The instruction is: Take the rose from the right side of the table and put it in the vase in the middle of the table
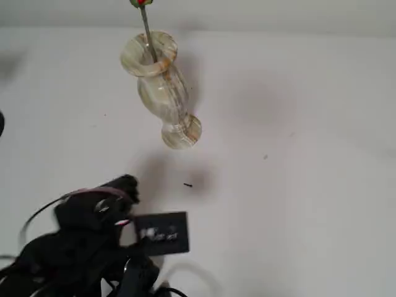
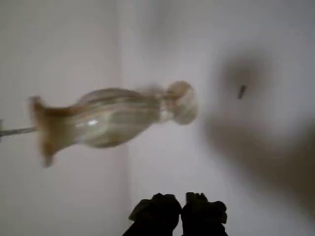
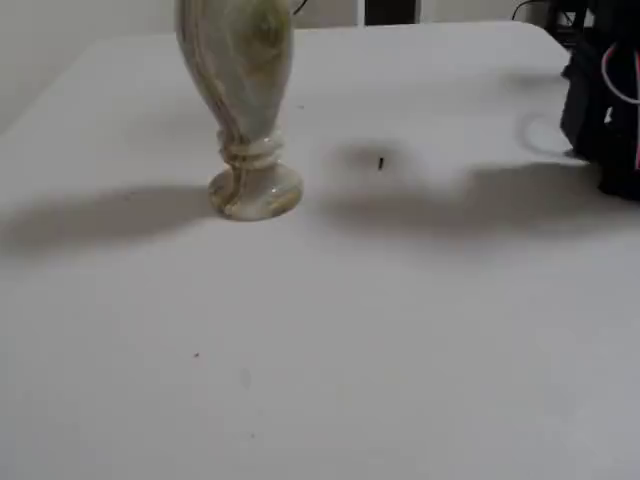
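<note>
In mid-table cream marbled stone-look vase (image 1: 159, 83): standing thin grey-green stem of red-headed rose (image 1: 146, 31), leaning on flared rim for support; hanging clear, black gripper (image 2: 181, 209), jaws pressed together, empty.

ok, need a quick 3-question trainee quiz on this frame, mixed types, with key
1. True or false: the rose lies flat on the table.
2. In the wrist view, the claw is: A) gripping the vase B) clear of the vase, holding nothing C) holding the rose.
3. Fill in: the rose's stem sticks out of the vase's ____.

Key: 1 false, its stem stands in the vase. 2 B. 3 mouth.
</note>
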`<state>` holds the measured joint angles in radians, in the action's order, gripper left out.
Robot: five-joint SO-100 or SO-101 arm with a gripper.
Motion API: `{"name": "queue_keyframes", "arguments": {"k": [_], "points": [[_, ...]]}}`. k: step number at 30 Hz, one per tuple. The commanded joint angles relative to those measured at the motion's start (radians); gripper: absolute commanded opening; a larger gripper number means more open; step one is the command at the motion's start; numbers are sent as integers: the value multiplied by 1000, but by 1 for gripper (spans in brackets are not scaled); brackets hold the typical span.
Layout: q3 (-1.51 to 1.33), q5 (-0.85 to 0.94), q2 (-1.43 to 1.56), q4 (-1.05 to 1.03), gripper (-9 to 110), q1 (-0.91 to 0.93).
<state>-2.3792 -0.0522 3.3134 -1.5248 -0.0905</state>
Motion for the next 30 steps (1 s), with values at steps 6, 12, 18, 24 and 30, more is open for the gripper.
{"name": "queue_keyframes", "arguments": {"k": [6, 12, 18, 24, 30], "points": [[-485, 34, 11, 215, 0, 34], [-623, 20, 11, 270, 0, 48], [-623, 18, 11, 270, 0, 49], [-623, 18, 11, 270, 0, 49], [-623, 18, 11, 270, 0, 49]]}}
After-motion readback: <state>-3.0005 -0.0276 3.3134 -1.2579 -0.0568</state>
